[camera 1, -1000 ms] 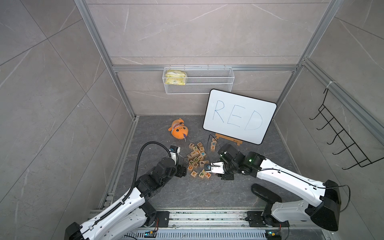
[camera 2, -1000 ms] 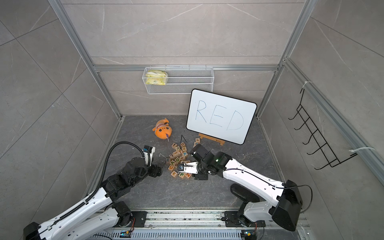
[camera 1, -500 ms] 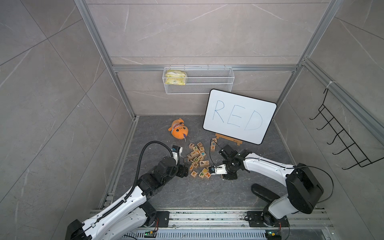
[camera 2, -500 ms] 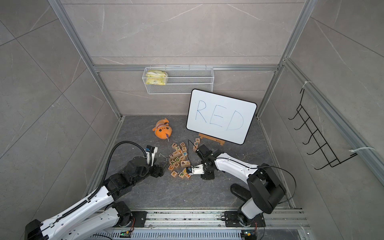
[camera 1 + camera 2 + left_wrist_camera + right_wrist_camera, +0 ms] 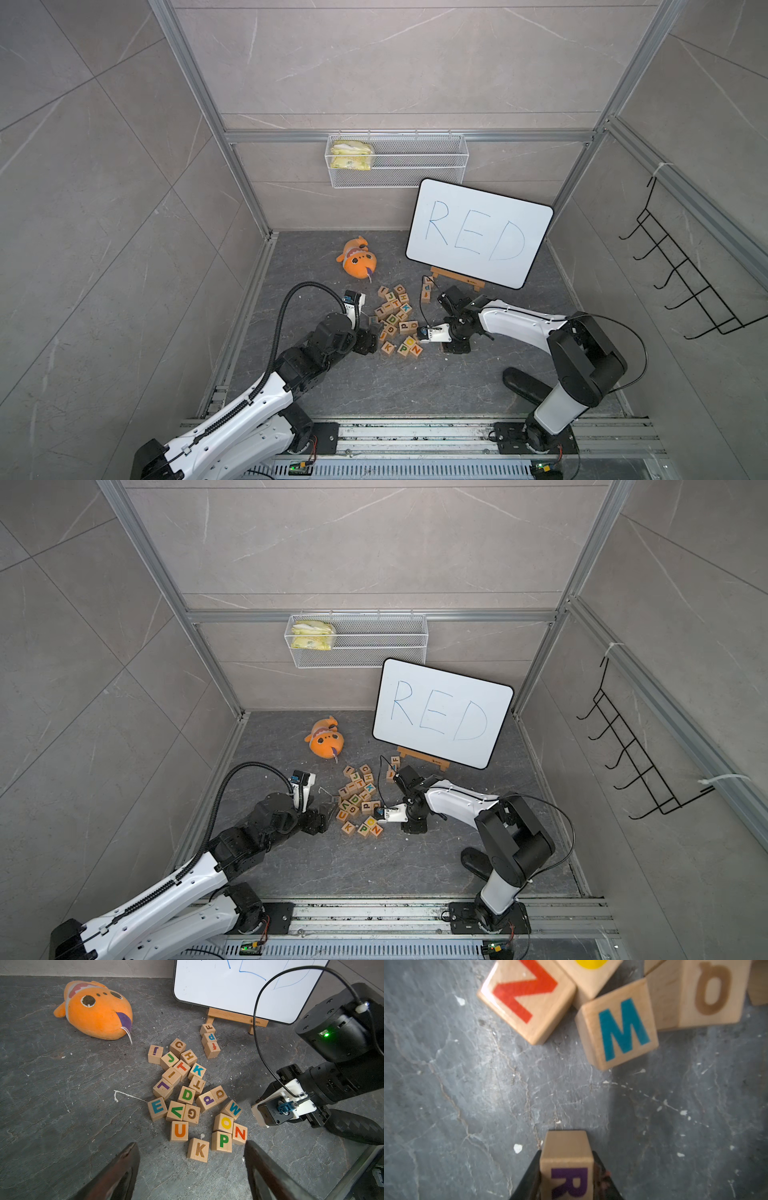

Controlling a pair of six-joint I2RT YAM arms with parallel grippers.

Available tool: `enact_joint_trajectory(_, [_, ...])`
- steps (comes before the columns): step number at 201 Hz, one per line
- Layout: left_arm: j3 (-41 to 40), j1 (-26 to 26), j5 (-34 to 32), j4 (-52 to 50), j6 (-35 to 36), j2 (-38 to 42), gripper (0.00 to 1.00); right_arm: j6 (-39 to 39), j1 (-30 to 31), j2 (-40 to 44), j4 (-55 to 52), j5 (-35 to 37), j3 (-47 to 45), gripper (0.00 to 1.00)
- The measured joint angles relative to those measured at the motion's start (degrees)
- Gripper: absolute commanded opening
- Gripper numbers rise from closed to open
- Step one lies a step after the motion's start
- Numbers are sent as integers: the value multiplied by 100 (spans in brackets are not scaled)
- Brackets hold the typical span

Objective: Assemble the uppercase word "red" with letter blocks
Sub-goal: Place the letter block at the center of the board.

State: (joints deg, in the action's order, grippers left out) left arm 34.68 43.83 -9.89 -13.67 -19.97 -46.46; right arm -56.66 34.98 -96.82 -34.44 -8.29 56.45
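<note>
My right gripper (image 5: 566,1159) is shut on a light-wood letter block with a dark purple R (image 5: 568,1180), just above the grey floor to the right of the pile. In both top views that gripper (image 5: 455,348) points down and hides the block. A green D block (image 5: 187,1095) lies in the middle of the pile (image 5: 395,320), and a block showing a teal E (image 5: 157,1108) sits at the pile's left edge. My left gripper (image 5: 190,1144) is open and empty, raised well above the table at the pile's near-left side (image 5: 374,332), its fingers (image 5: 124,1167) spread before the K and P blocks.
A white board with RED in blue (image 5: 478,237) leans on a wooden easel at the back right, with three blocks (image 5: 427,289) in a row beside it. An orange plush fish (image 5: 358,262) lies behind the pile. A wire basket (image 5: 397,166) hangs on the back wall.
The right arm's elbow has folded up and back toward its base, while its gripper stays beside the pile with the R block. The left arm has hardly moved.
</note>
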Motion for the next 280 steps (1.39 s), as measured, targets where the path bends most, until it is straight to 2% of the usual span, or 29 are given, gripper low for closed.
enact_joint_trajectory(29, [0,0,0,2,0,-7,82,-17,-26,-39,4,-55,44,26])
enact_joint_trajectory(48, [0,0,0,2,0,-28,82,-20,-42,-50,4,-79,48,36])
enact_joint_trajectory(73, [0,0,0,2,0,-55,82,-17,-52,-70,0,-101,48,38])
enact_joint_trajectory(85, [0,0,0,2,0,-55,82,-11,-52,-72,0,-101,48,46])
enact_joint_trajectory(177, [-13,0,-9,2,0,-46,82,-35,-52,-50,-52,-120,57,51])
enact_joint_trajectory(209, [-37,0,-61,0,0,22,82,98,-52,446,-85,-96,68,52])
enact_joint_trajectory(212, [-42,0,-68,0,2,31,82,114,-52,527,-83,-101,70,54])
enact_joint_trajectory(217, [-48,0,-83,-2,0,48,82,175,-52,699,-63,-90,72,64])
enact_joint_trajectory(220, [-50,0,-96,-2,2,57,82,275,-52,807,-39,-81,72,77])
enact_joint_trajectory(222, [-55,0,-107,0,2,68,82,306,-50,881,-20,-68,72,91])
enact_joint_trajectory(225, [-57,0,-118,-2,2,76,82,332,-50,988,11,-52,72,99])
enact_joint_trajectory(261, [-81,0,-262,0,0,214,82,1683,-50,2155,966,105,26,100])
enact_joint_trajectory(280, [-107,0,-361,0,2,282,82,2583,-50,2734,1917,315,-413,100])
